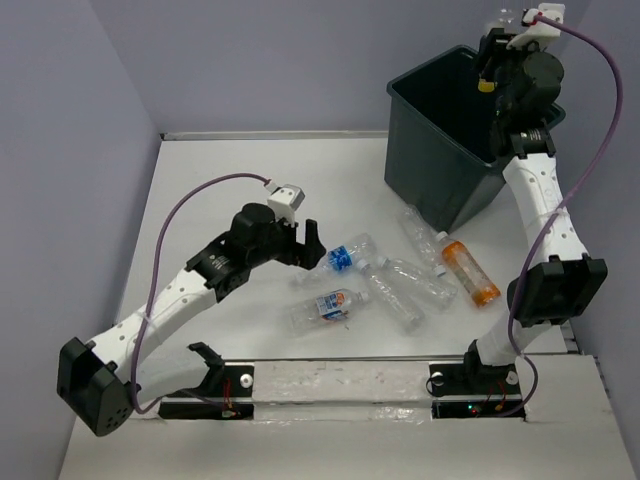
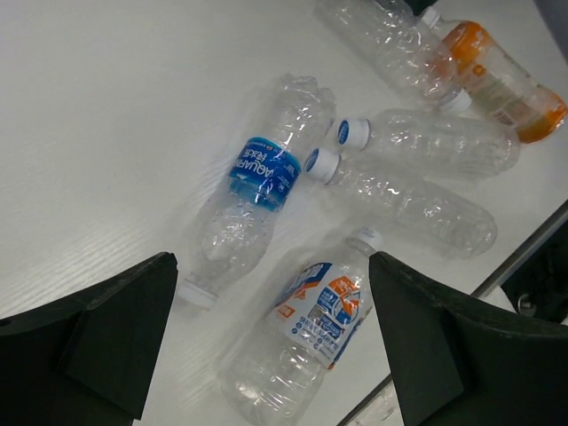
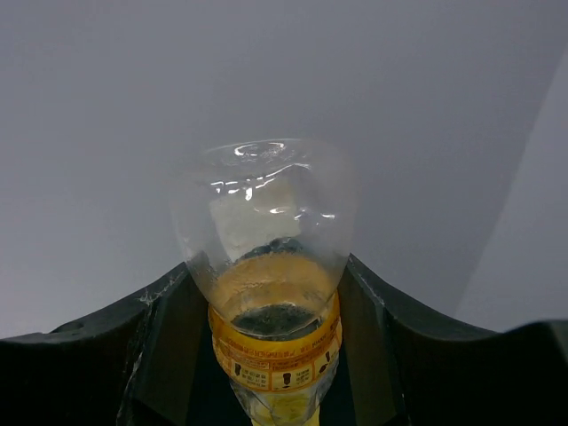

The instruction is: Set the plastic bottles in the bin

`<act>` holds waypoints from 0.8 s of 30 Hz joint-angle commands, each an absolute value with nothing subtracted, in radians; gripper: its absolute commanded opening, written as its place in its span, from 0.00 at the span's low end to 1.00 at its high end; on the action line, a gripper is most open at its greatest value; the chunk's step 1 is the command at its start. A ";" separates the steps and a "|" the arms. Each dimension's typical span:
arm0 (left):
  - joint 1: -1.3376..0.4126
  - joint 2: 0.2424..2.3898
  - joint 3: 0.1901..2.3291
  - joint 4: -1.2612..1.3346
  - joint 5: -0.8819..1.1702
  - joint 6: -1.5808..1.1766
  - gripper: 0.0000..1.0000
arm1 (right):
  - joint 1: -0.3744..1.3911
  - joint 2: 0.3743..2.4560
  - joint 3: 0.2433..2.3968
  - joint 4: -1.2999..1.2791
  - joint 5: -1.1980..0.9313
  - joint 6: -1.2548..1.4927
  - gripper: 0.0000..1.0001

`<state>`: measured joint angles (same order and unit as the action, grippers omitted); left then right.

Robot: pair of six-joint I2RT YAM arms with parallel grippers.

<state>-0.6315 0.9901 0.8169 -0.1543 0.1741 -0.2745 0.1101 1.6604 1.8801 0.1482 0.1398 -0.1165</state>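
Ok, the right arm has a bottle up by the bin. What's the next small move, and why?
I'd likely open the right tool and drop the bottle. The tool is clamped on it near its yellow label, raised above the bin, and in the top view the cap end seems to hang over the opening near the far right corner.

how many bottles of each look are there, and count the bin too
clear bottles, no label: 3
blue-label bottle: 1
multicolour-label bottle: 1
orange bottle: 1
yellow-label bottle, held in the right gripper: 1
bin: 1
Total: 8
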 commanded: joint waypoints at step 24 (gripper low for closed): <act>-0.836 1.729 1.198 -0.402 -0.037 0.074 0.99 | -0.005 0.980 1.040 0.196 -0.374 0.495 0.98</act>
<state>-0.8295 1.6810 1.1534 -0.3523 -0.0105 0.0387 -0.0242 1.0088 1.1225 0.1619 -0.2577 0.4149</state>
